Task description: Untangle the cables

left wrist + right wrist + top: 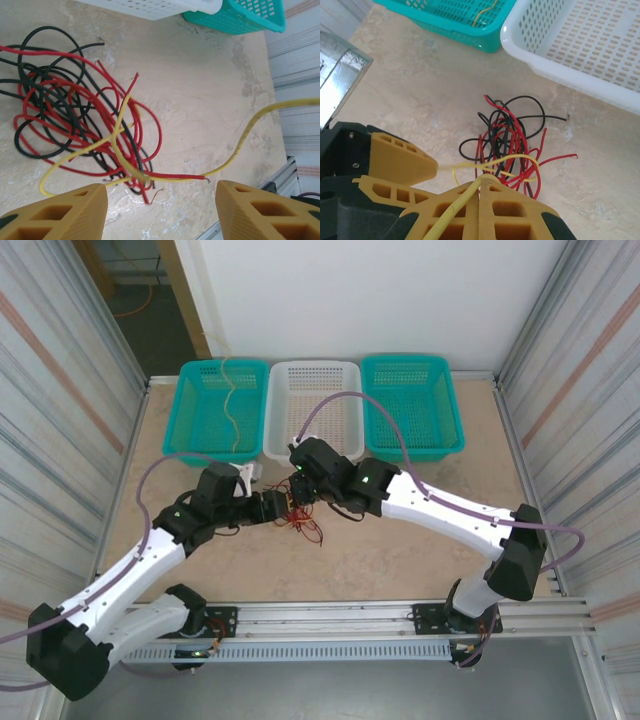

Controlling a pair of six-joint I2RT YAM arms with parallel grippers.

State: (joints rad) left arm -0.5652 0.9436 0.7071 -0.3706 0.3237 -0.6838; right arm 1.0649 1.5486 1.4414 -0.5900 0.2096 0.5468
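On the table (400,560), just in front of the white basket (315,405), the cables (75,105) lie in a red, black and yellow tangle. My left gripper (160,187) hovers over them with its fingers partly open, holding nothing. My right gripper (462,175) is pinched on the yellow cable (457,205), which loops back into the tangle. Another yellow strand (232,405) lies in the far-left teal basket (195,415).

Red, black, yellow cables (85,120) lie tangled on table.
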